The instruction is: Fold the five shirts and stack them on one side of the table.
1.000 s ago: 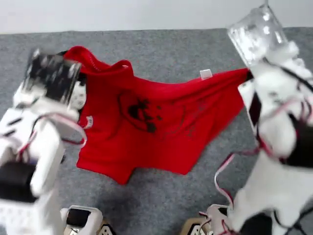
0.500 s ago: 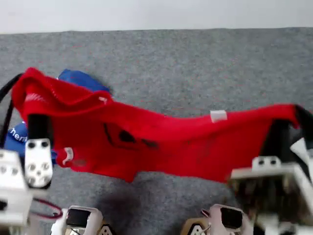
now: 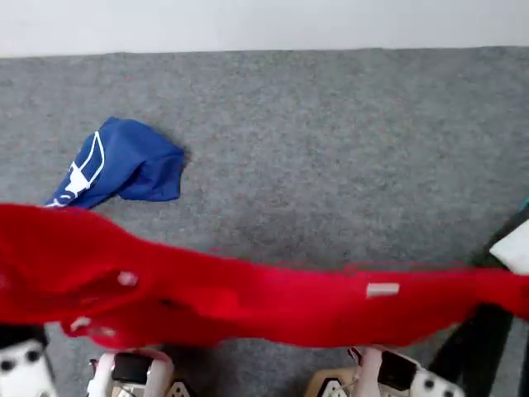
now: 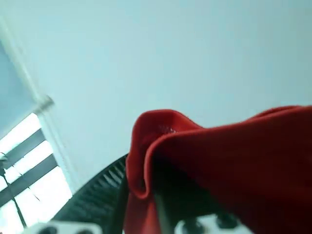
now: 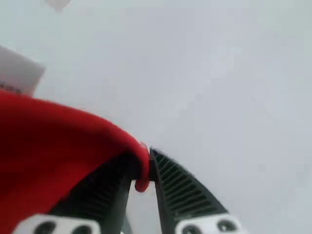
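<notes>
The red shirt (image 3: 273, 302) hangs in the air over the near side of the grey tabletop (image 3: 331, 149). It is stretched into a long band that runs from the left edge of the high view to the right edge. A small white label (image 3: 382, 289) shows on the cloth right of the middle.

The left hand (image 4: 141, 187) is closed on the shirt's left end. A bunched fold of red cloth sits between its dark fingers, and the rest spreads away to one side. The right hand (image 5: 142, 168) is clamped on the right end, with a thin edge of fabric pinched between its two ribbed fingers (image 5: 180, 187).

A blue shirt (image 3: 124, 165) lies crumpled on the tabletop at the far left, apart from the red one and clear of both hands.
</notes>
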